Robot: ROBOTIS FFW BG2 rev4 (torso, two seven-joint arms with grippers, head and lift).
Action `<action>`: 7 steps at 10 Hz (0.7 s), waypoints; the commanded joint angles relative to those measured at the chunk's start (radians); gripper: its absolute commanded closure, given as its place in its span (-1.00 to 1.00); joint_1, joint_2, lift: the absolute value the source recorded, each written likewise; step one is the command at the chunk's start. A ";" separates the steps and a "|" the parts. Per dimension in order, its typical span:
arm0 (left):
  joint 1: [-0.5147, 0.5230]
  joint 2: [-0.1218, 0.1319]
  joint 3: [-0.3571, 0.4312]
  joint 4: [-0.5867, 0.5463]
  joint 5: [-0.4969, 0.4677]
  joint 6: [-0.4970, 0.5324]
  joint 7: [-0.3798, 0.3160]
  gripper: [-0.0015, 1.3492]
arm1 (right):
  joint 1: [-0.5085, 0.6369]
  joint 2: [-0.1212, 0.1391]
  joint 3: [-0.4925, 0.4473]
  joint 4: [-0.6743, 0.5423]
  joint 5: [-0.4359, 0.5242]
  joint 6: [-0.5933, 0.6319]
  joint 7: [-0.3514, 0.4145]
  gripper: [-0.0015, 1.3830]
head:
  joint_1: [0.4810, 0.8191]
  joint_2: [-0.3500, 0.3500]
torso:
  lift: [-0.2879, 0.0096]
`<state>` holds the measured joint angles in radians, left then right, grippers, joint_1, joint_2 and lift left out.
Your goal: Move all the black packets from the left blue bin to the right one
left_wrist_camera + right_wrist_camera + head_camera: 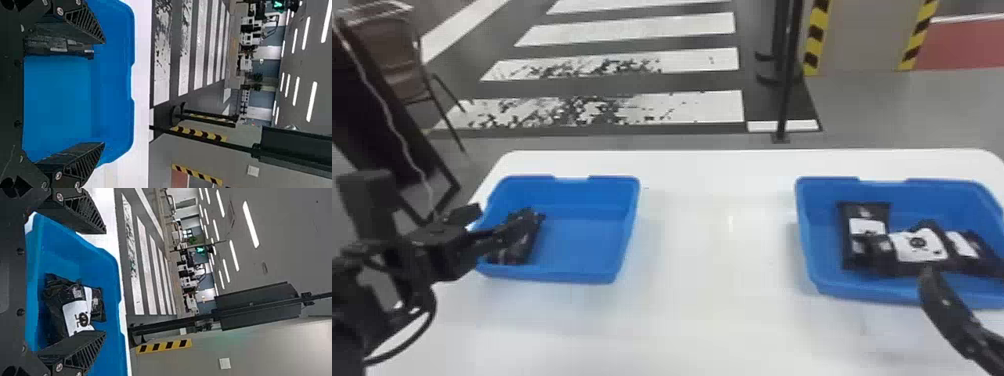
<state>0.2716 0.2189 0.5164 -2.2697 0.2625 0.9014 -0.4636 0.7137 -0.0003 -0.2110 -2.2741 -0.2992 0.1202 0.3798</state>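
In the head view, my left gripper [488,226] is over the left side of the left blue bin [577,275], open. Dark packets [518,251] lie along that bin's left wall, partly behind a finger; how many, I cannot tell. The left wrist view has the open gripper [103,93] with one finger beside a black packet [58,47], nothing held. My right gripper [946,306] is at the near edge of the right blue bin [857,295], where several black packets with white labels [918,245] lie. From its wrist camera, the right gripper [105,282] stands open and holds nothing.
Both bins stand on a white table [712,280], with a wide gap of tabletop between them. Beyond the table's far edge are a black pole [788,75] and, at the left, a chair [397,65].
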 commanded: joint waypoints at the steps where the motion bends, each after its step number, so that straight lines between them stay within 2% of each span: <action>1: -0.056 0.008 0.002 0.065 -0.037 0.029 0.003 -0.76 | 0.057 0.001 0.002 -0.027 -0.006 0.000 -0.001 -0.81 | 0.27 0.54 | -0.31; 4: -0.164 0.028 -0.024 0.199 -0.117 0.132 0.016 -0.76 | 0.081 0.001 0.014 -0.027 -0.022 0.005 -0.001 -0.81 | 0.27 0.72 | -0.31; 7: -0.277 0.042 -0.080 0.339 -0.191 0.203 0.034 -0.76 | 0.081 0.001 0.014 -0.027 -0.030 0.010 0.001 -0.81 | 0.27 0.79 | -0.31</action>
<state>0.0194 0.2578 0.4488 -1.9638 0.0805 1.0900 -0.4294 0.7952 0.0000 -0.1974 -2.3010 -0.3277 0.1293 0.3804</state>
